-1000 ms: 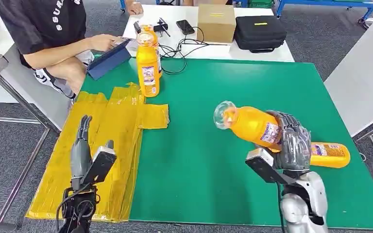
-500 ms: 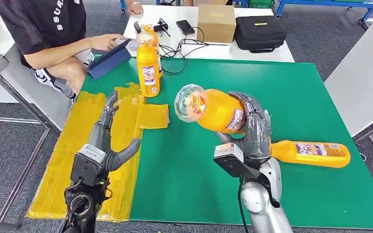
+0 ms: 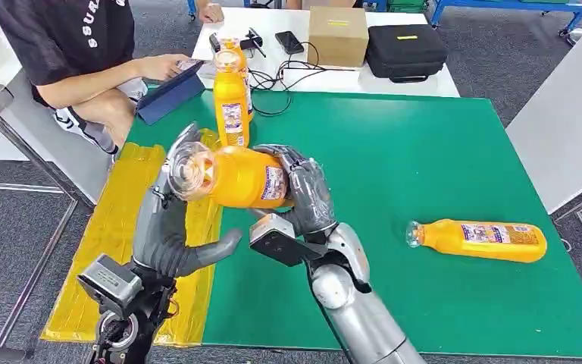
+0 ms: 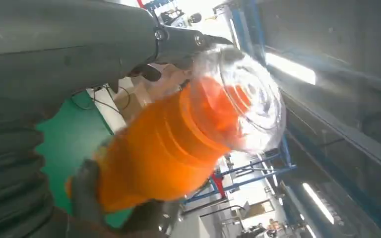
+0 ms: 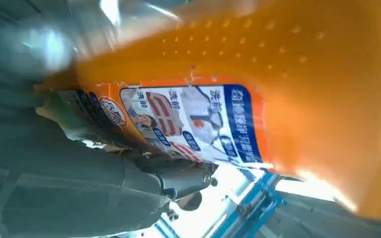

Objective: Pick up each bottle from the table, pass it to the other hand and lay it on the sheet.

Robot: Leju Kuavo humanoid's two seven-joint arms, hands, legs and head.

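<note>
While the right hand (image 3: 303, 193) grips an orange bottle (image 3: 231, 176) by its lower body in the head view, that bottle lies sideways in the air above the edge where the yellow sheet (image 3: 121, 250) meets the green table (image 3: 424, 152). Its clear cap end points toward the left hand (image 3: 168, 227), whose fingers are spread and raised just behind the cap, with the thumb stuck out below the bottle; the palm holds nothing. A second bottle (image 3: 477, 240) full of orange liquid lies on its side on the table, well apart to the right. Two more bottles (image 3: 231, 97) stand upright at the far corner of the sheet, one behind the other. Beyond the table a person (image 3: 76, 53) sits with a tablet (image 3: 168, 92), and a white table carries a cardboard box (image 3: 337, 34) and a black case (image 3: 405, 51).

From the left wrist, the held bottle (image 4: 178, 144) shows close, orange inside, its clear cap nearest a dark fingertip (image 4: 198, 42).

From the right wrist, the bottle's printed label (image 5: 188, 121) and orange body show, pressed against the grey fingers (image 5: 104, 178) that clasp it.
</note>
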